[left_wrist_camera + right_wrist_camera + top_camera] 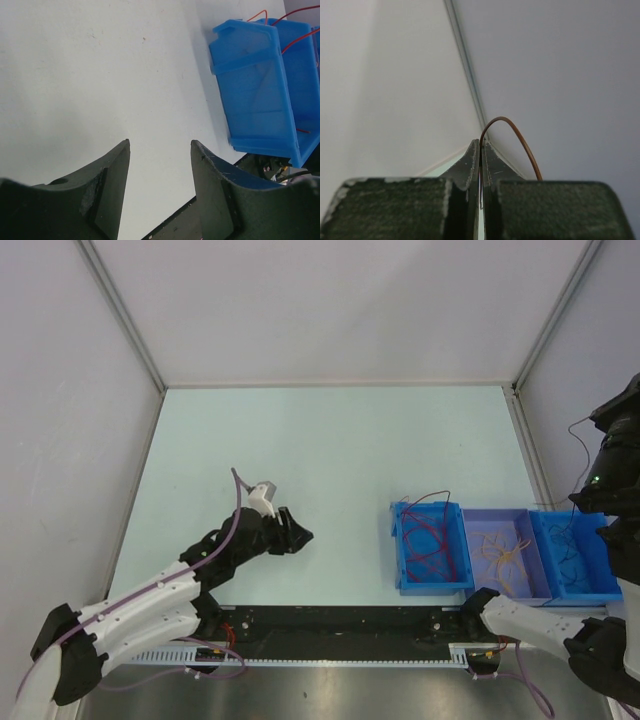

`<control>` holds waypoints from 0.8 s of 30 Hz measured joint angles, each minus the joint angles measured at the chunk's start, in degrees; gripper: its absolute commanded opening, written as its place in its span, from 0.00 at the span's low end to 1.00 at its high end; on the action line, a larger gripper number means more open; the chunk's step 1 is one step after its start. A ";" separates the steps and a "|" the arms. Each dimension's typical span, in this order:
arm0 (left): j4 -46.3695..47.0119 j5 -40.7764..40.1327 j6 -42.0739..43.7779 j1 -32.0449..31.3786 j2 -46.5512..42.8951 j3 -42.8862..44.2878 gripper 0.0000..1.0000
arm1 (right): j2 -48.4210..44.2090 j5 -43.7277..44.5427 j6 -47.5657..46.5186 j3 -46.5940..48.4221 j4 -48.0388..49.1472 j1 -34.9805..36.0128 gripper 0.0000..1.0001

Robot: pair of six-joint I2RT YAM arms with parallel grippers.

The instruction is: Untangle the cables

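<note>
We are pinching one thin wire (517, 132) in the right gripper (481, 146). Its jaws are pressed together with the strand trapped between them. The arm is holding it high above the right edge of the bench (330, 440). From above, the strand is hanging down towards the near right corner, though we cannot tell whether its lower end is resting in anything.

The other cables (430, 540) are lying in three bins lined up along the near edge at that corner. Red and purple loops are in the blue bin (403, 560), pale yellow-orange ones in the lavender bin (500, 514), and dark and blue ones in the second blue bin (585, 594).

The left gripper (160, 150) is hovering low over the near left part of the bench, jaws partly open and holding nothing.

We are judging this to be the sorting step, with a single strand freed and waiting to be placed. The next move calls for lowering it over the bin of matching colour and letting go only once the floppy tail is inside the walls. Otherwise it could drape over a rim or snag neighbouring loops.
</note>
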 measured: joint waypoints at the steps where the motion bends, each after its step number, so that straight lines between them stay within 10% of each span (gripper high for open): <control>1: 0.00 0.20 0.00 -0.11 0.26 0.00 0.56 | -1.01 1.40 -3.39 -2.21 4.13 1.49 0.00; 11: 0.15 1.11 0.00 -1.49 2.64 0.02 0.56 | -5.22 10.27 -31.36 -10.82 36.79 10.12 0.00; 24: 1.16 1.07 -0.02 -3.08 3.63 0.13 0.55 | 10.19 16.92 -45.79 -5.64 33.81 16.26 0.00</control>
